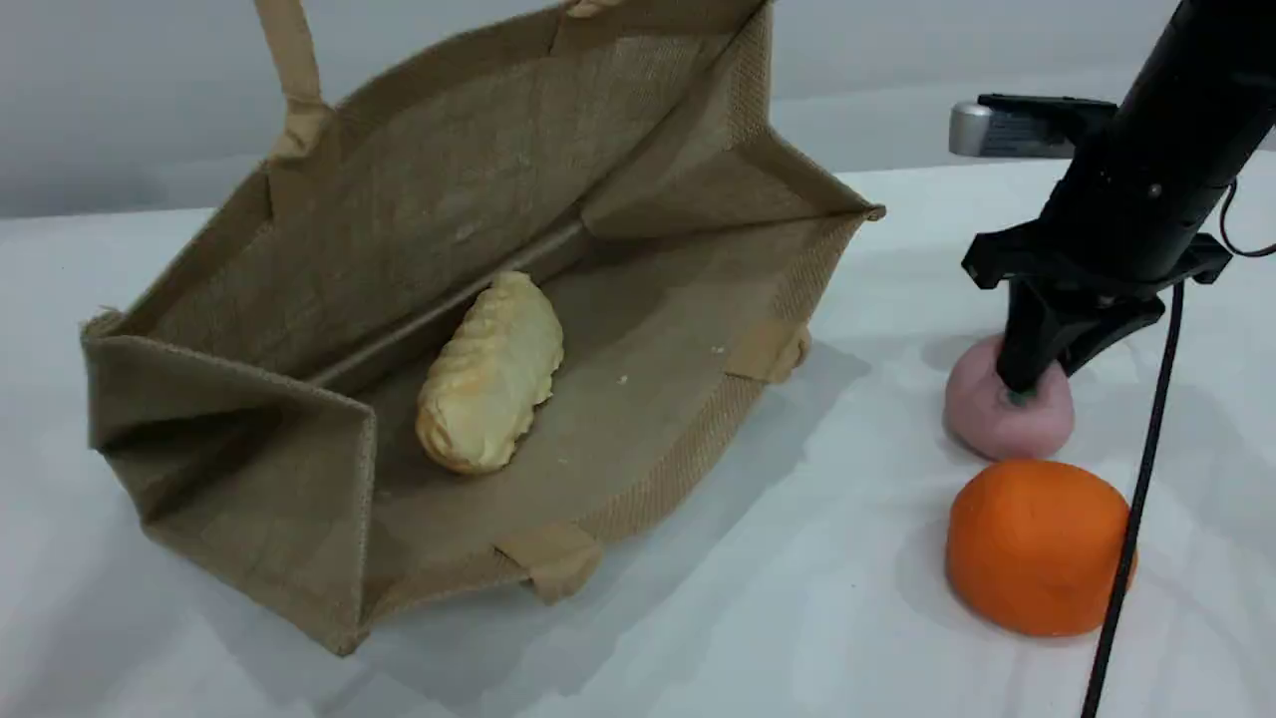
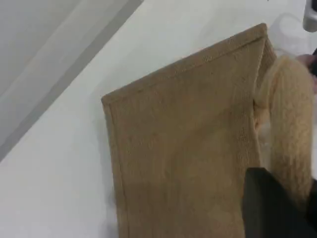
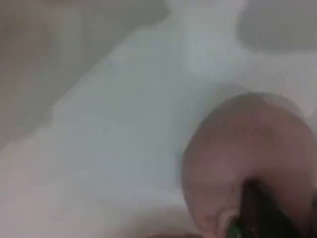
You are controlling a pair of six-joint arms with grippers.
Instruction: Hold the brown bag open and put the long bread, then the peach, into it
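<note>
The brown bag lies on its side on the left, its mouth held wide toward the camera. The long bread rests inside on the lower wall. One beige handle rises out of the top of the scene view. In the left wrist view, the left gripper is shut beside the bag's outer wall, with the rope handle running into it. On the right, the right gripper points straight down, pinched into the top of the pink peach, which is dented. Up close, its dark fingertip presses into the peach.
A larger plain orange ball sits just in front of the peach, nearly touching it. A black cable hangs from the right arm across the ball's right side. White tabletop lies between the bag and the peach.
</note>
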